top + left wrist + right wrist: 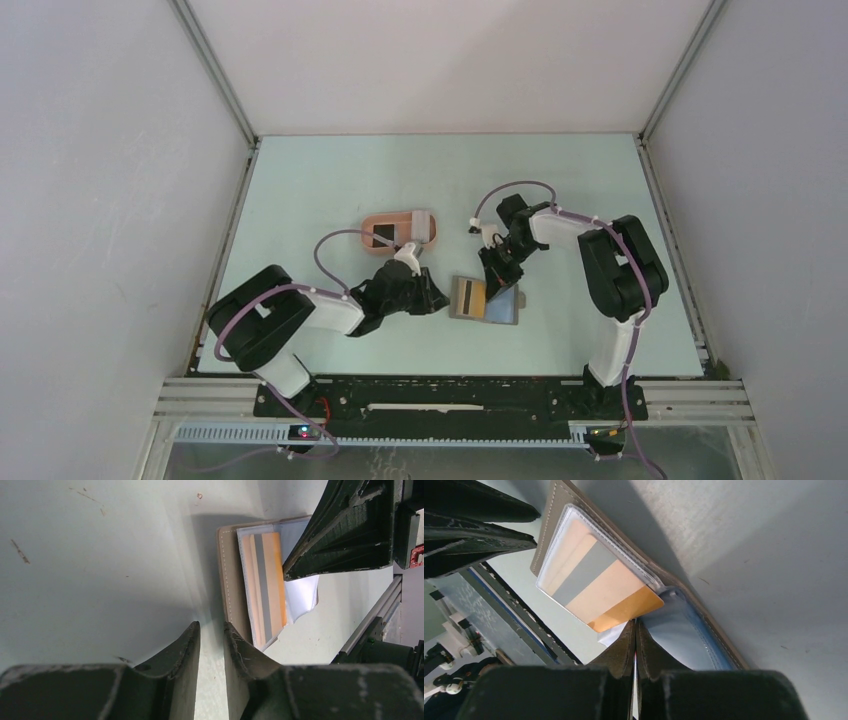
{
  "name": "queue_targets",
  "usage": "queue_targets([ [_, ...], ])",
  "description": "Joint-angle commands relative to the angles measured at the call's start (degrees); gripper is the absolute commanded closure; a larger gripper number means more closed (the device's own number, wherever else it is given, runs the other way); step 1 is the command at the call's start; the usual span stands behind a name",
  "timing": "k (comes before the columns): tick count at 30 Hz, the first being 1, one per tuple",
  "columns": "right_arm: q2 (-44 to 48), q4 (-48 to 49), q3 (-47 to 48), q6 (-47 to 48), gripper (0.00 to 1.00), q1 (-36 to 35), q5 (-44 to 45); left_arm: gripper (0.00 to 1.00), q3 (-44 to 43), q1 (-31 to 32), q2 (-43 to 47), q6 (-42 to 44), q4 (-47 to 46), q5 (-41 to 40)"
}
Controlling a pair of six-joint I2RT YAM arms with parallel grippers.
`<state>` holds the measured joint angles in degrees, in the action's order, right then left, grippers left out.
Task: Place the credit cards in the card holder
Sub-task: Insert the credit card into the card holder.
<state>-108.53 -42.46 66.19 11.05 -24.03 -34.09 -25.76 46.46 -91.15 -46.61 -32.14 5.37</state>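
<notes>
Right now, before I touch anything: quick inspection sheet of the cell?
Surface: pale green table, a few scuff marks.
Job's things: card holder has a black card and a whitish card in it; striped orange card sits in the wallet's clear sleeve.
Clutter: none; the wallet, lying open, is part of the job.
Grippers: left gripper slightly open, empty, beside the wallet; right gripper shut at the orange card's edge, grip unclear.
Cables: purple cables loop over both arms.
Surroundings: white walls, aluminium frame.

Both arms bend inward. The left gripper (pixel 438 299) points toward three o'clock, jaws slightly apart; the right gripper (pixel 497 289) points toward seven o'clock, jaws pressed together.
</notes>
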Motion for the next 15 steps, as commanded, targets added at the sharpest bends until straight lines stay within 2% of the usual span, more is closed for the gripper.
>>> queue_targets([
  [1,-1.4,1.3,2.1,-1.6,0.95,-0.8,-3.4,0.71,-2.0,0.2,-2.0,-0.4,1.3,2.4],
  [15,-0.1,3.0,3.1,-1.4,0.94,-1.4,-5.6,0.72,-1.9,0.9,-1.3,-0.3,1.6,2.0],
])
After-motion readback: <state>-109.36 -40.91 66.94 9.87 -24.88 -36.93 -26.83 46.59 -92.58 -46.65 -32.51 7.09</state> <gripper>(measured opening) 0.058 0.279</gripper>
